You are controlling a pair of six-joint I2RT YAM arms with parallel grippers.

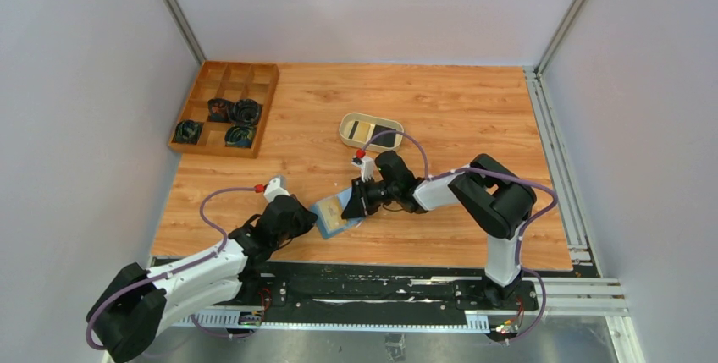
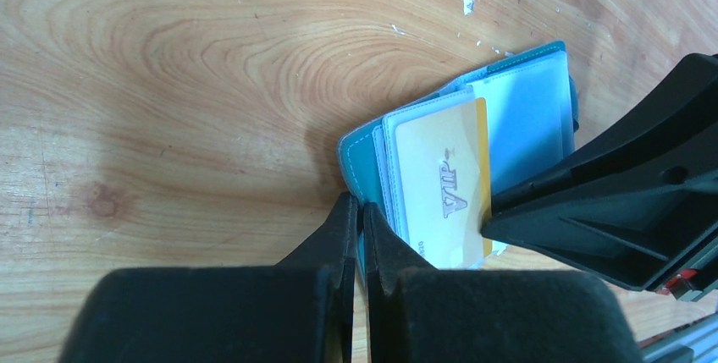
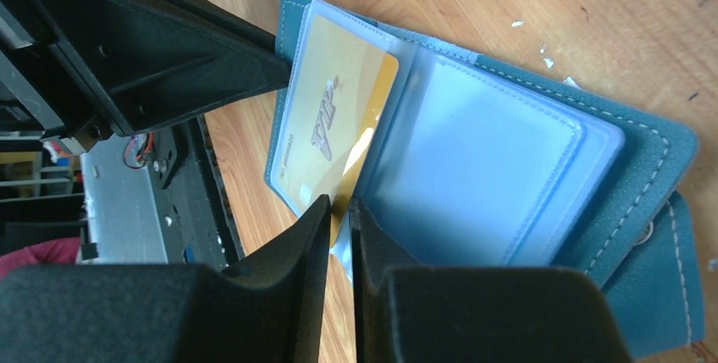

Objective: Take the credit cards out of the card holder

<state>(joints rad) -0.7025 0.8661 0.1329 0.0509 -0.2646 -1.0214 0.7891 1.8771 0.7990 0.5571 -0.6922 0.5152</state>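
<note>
As pale walls (image 1: 85, 84) enclose it, the wooden tabletop (image 1: 440, 109) bears the card holder (image 1: 330, 215).

Card holder (image 3: 643, 168) on table (image 1: 474, 126) near front edge, credit card (image 3: 339, 101) in it; dish (image 1: 343, 130) behind; tray (image 1: 223, 80) far back-left

I see the teal card holder (image 1: 330, 215) lying open, pale-blue inside up, low centre of the overhead view, w/ a gold VIP card (image 3: 334, 118) poking past its clear sleeve; a black card (image 1: 388, 138) & a tan card (image 1: 362, 130) lie side by side upper centre.
</note>
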